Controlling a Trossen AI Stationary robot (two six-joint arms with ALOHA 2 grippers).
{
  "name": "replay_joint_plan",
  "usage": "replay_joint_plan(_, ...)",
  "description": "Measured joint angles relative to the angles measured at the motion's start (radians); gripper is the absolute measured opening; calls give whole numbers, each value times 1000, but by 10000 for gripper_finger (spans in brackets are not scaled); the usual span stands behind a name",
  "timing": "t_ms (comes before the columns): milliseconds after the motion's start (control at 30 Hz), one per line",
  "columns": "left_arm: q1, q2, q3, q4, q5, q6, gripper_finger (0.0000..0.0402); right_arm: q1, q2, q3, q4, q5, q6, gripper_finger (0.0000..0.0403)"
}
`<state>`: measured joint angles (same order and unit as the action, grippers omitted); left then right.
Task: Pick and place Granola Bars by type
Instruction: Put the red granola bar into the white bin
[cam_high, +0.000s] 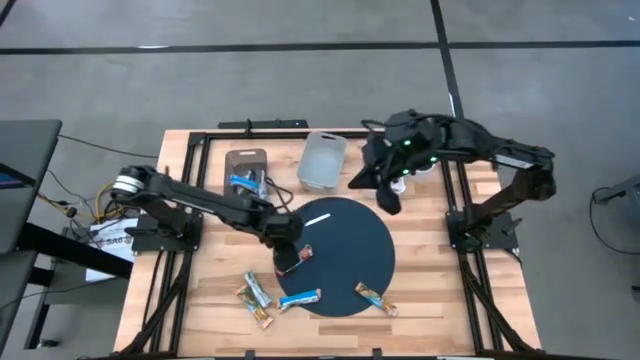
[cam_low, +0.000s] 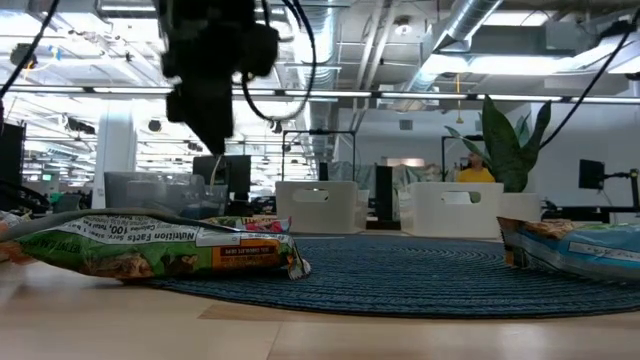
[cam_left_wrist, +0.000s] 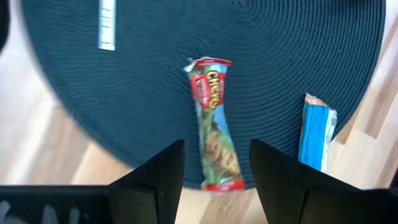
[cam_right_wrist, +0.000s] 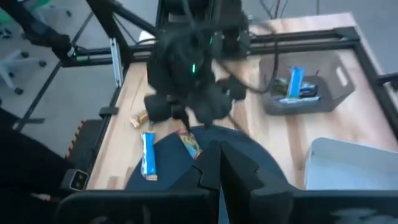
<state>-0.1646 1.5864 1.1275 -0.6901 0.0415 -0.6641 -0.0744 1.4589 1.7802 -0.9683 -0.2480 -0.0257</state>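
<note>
Wooden slats make up the tabletop (cam_high: 420, 290), with a round dark woven mat (cam_high: 350, 250) at its middle and three bins along the far edge. Going left to right, the grey-brown tray (cam_high: 246, 160) already holds at least one blue granola bar (cam_high: 243, 183), while the clear bin (cam_high: 322, 160) beside it looks empty, so the sorting seems only begun. Most bars are still loose at the near side: a small cluster (cam_high: 255, 295) on the wood left of the mat, a blue bar (cam_high: 300, 298) at the mat's near edge, and another bar (cam_high: 375, 297) on the mat's near right. The left gripper (cam_left_wrist: 214, 165) hovers over the mat's left edge, its arm stretched low across the tabletop from the left; the fingers stand open with nothing between them, straddling a red-and-green Chewy bar (cam_left_wrist: 214, 124) that lies lengthwise below, one end just off the mat. A thin white strip (cam_left_wrist: 107, 25) lies farther on the mat. The right gripper (cam_high: 390, 195) is moving, raised near the mat's far right edge, arm folded back; its fingers appear closed and empty in its wrist view.
</note>
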Motion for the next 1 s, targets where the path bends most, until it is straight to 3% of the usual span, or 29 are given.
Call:
replay_joint_plan(267,-4,133,0,86,71,-70,171,0,-85,0,-23,22,-6,0)
replay_joint_plan(667,-26,211,1,101,4,-95,171,2,-105,0,-50,19,-26,0)
replay_joint_plan(1000,-34,309,11,144,8,-99,165,1,-99,0,-49,19,-27,0)
